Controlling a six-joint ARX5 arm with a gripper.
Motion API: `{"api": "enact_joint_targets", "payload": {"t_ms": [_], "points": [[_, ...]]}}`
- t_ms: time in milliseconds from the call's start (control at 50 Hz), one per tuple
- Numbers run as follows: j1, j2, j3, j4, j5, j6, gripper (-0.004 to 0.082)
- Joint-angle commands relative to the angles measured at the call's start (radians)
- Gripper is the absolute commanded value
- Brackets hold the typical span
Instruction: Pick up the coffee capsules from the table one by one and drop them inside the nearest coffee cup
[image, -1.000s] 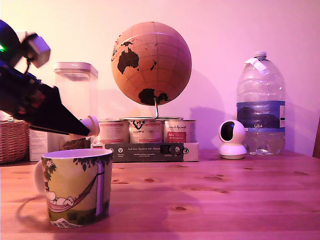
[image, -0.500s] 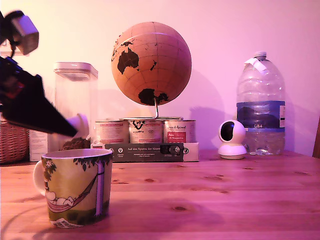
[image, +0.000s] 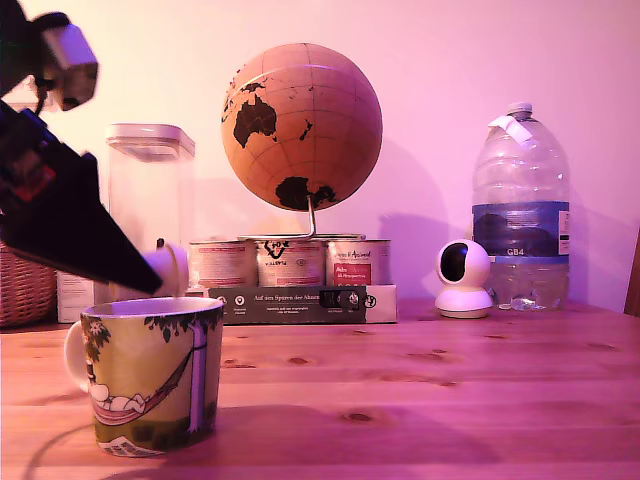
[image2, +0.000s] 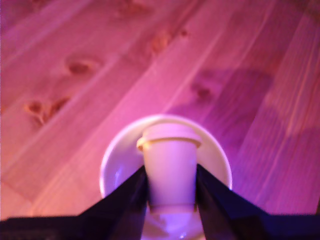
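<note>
my gripper (image2: 170, 192) clamped on the coffee capsule (image2: 169, 165), fingers on its side walls below the rim, right over the coffee cup (image: 150, 375). judged light, thin-walled, smooth; it should drop cleanly.

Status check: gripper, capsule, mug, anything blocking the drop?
Black gripper shut on small cream-white capsule. Capsule directly above open mouth of hammock-picture ceramic mug, not released. Nothing blocking the drop.
</note>
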Motion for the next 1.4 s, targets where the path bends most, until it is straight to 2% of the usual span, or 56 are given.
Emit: {"api": "enact_joint_targets", "payload": {"t_ms": [0,380,640,880,1000,1380], "points": [[-0.009,-0.002,-0.008,-0.010,-0.019,-0.007,0.0125],[-0.049,0.009,0.083,-0.108,-0.091,-0.025,0.0125],[-0.082,0.092,0.182,-0.211,-0.130,-0.025,0.0125],[-0.113,0.166,0.273,-0.322,-0.209,-0.024,0.0125],[-0.116,0.188,0.305,-0.359,-0.235,-0.024,0.0125],[-0.126,0.190,0.309,-0.365,-0.234,-0.017,0.0128]]}}
